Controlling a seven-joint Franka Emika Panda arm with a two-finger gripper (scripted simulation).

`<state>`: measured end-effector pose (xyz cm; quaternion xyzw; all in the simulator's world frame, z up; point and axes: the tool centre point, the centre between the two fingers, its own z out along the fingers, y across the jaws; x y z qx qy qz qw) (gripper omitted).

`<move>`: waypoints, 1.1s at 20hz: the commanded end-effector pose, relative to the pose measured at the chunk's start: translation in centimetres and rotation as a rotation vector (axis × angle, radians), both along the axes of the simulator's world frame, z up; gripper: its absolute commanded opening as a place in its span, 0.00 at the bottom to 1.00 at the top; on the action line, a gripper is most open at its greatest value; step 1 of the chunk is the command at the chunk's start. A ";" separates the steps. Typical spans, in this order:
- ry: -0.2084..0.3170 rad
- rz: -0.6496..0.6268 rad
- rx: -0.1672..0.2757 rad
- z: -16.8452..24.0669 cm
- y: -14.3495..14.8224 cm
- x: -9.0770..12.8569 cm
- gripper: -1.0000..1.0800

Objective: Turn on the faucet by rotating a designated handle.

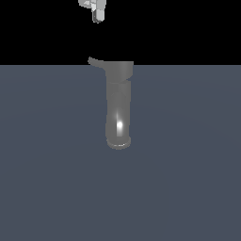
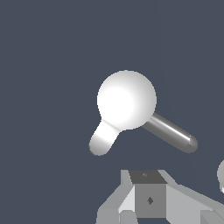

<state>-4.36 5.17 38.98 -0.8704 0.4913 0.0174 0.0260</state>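
Faucet: the faucet (image 1: 118, 106) stands upright on the grey floor (image 1: 47, 179), near the middle of the exterior view, its wider cap at the top and flared rim at the bottom; a bright glint sits low on the tube.
Faucet from the wrist view: its cap (image 2: 127, 99) shows as a bright round disc seen end-on.
Handle: the handle (image 1: 96, 61) juts from the cap toward the exterior view's left, thin and slightly curved; in the wrist view it is probably the pale stub (image 2: 102, 139), though the darker rod (image 2: 169, 132) also leaves the cap.
Gripper: the gripper (image 1: 98, 14) hangs well above the handle, apart from it, holding nothing; how far it is open, cannot tell.
Open room: bare floor on all sides of the faucet; a clear gap between gripper and handle.
Edges: floor meets black background at cap height.
Writing: none readable.
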 end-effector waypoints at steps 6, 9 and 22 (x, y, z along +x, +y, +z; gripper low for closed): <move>0.011 -0.191 -0.015 -2.9 0.8 3.2 0.00; 0.014 -0.266 -0.023 -4.2 1.1 4.4 0.00; 0.014 -0.502 -0.056 -8.4 2.1 7.9 0.00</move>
